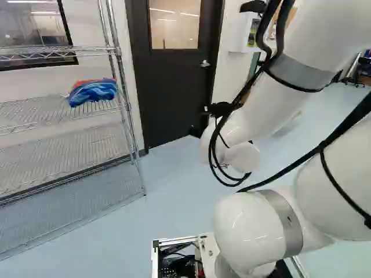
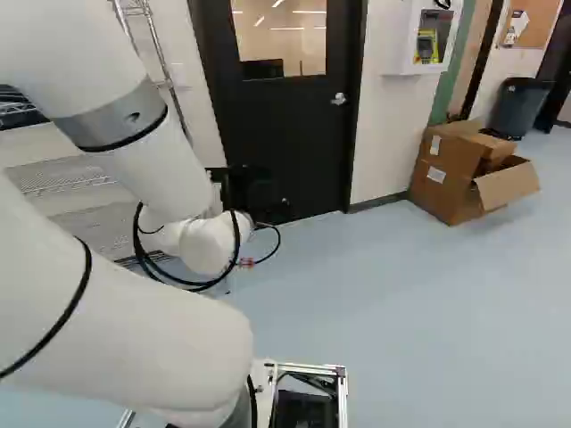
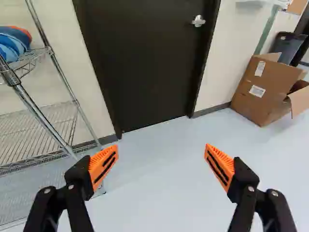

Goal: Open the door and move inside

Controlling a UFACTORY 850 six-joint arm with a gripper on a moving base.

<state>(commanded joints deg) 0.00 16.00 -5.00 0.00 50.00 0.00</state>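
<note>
- Black, flat-faced door (image 1: pixel 174 87) is standing closed ahead; smooth metal handle (image 3: pixel 198 21) is shining.
- I'm seeing gripper (image 2: pixel 257 194) standing wide open, slotted orange pads (image 3: pixel 104 164) gripping nothing.

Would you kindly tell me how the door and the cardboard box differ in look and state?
The door is black, while the box is brown. The door is shut, whereas the box has flaps standing open. The door carries a window and a silvery handle; the box carries white labels instead. Both are along the same wall.
</note>
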